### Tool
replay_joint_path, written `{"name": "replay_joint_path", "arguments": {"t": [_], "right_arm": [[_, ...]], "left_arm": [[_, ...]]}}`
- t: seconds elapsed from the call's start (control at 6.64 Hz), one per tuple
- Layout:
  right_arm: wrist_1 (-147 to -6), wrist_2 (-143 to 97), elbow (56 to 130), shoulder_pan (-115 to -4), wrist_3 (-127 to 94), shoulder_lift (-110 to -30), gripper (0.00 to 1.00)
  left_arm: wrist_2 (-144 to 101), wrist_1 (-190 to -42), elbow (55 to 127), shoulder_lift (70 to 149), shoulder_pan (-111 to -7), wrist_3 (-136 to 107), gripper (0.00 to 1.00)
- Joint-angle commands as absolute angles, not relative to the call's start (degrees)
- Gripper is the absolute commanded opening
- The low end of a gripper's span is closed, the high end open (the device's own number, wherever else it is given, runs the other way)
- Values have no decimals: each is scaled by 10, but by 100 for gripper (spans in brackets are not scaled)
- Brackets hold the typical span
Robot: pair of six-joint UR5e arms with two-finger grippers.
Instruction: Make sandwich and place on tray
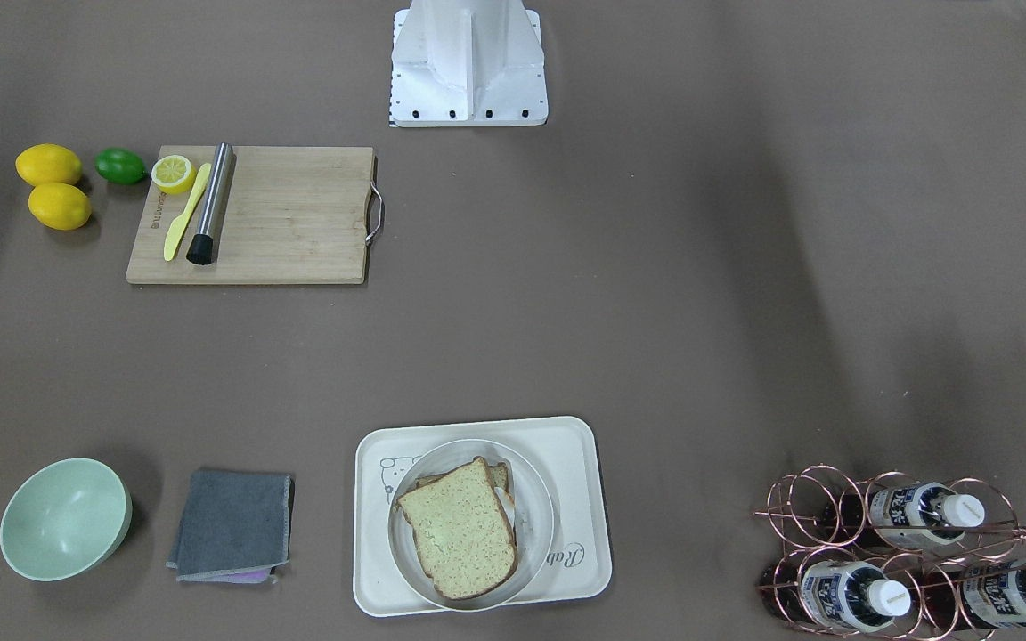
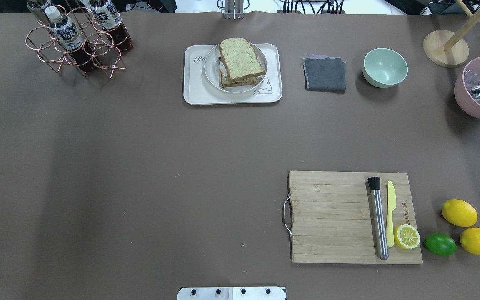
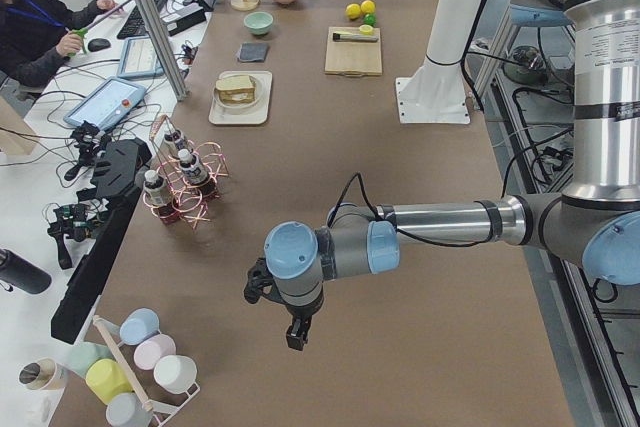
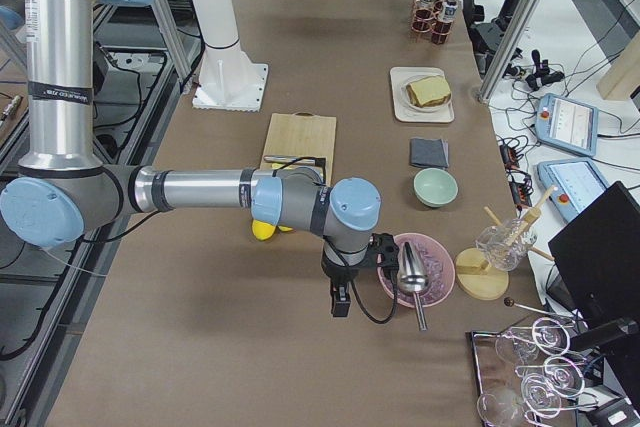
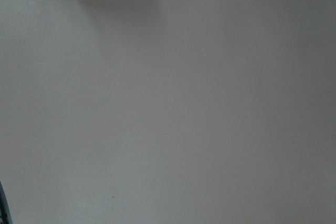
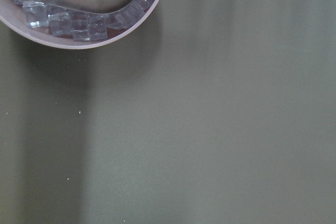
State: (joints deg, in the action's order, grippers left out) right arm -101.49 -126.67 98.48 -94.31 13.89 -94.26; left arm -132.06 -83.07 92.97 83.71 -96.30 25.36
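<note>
Found at the table edge farthest from the robot: sandwich (image 1: 464,527) stacked on a round plate (image 1: 541,534), itself lying inside the cream tray (image 1: 379,579), with the top slice skewed off the lower one. Probably light, soft and easily crushed, and likely to shear apart on the slippery egg if pinched from one side. Better lifted by the plate's rim, or squeezed gently across both crusts at once. Left gripper (image 3: 297,335) hanging over bare table, right gripper (image 4: 340,305) beside the pink ice bowl (image 4: 443,287) — impossible to tell whether either is spread or closed.
</note>
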Motion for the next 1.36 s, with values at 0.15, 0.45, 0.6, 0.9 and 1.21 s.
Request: {"name": "replay_joint_path", "arguments": {"t": [0.15,0.45,0.6,0.9,1.21], "right_arm": [[-1014,-1269,986,-943,139,-941,100],[-1014,-1270,986,-943,137,-941,100],[-1014,-1270,986,-943,137,-941,100],[-1014,-1270,985,-943,139,-942,100],[-1014,-1270,988,-943,137,-942,100]], "left_arm": [[-1321,-829,919,836,-960,252,99],[-1321,-833,917,836,-960,251,99],[-1321,-834,916,836,-960,250,99],[-1320,-835,917,836,-960,251,99],[-1317,-835,908,841,-960,251,99]]}}
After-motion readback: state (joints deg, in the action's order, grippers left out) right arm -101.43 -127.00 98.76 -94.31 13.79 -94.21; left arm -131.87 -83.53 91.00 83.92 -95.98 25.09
